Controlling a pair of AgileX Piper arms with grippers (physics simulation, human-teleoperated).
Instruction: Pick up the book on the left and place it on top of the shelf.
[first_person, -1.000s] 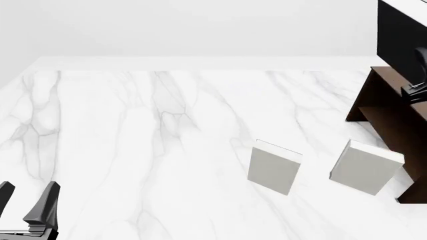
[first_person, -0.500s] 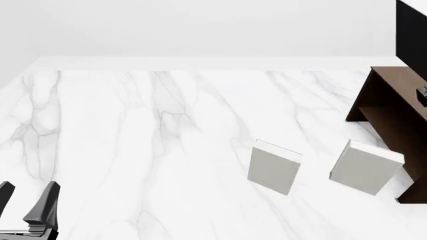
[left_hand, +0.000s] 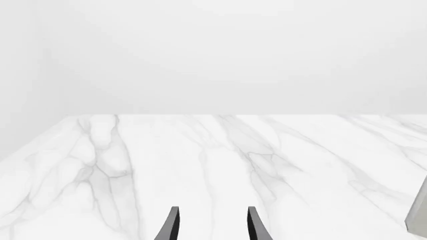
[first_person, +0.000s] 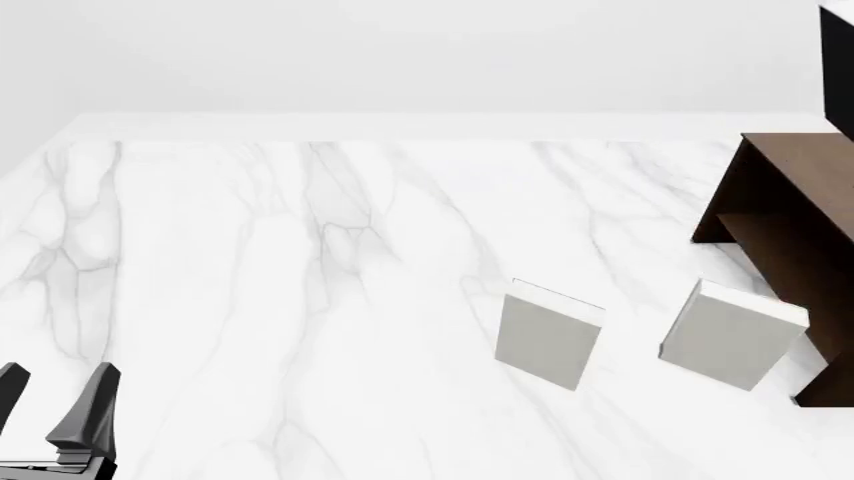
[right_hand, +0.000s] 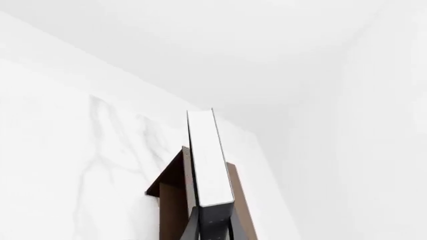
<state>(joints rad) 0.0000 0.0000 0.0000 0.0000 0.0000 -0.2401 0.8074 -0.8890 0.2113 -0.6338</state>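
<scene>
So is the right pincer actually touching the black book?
Touching. The right wrist view shows the right pincer with both fingers against the black book's lower end, holding it above the shelf.

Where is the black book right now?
The black book is held in the right gripper, up above the brown shelf. In the front view only its dark edge shows at the far right, above the shelf.

The thin black book with a white page edge (right_hand: 209, 160) stands on end above the dark brown wooden shelf (first_person: 787, 215).
</scene>
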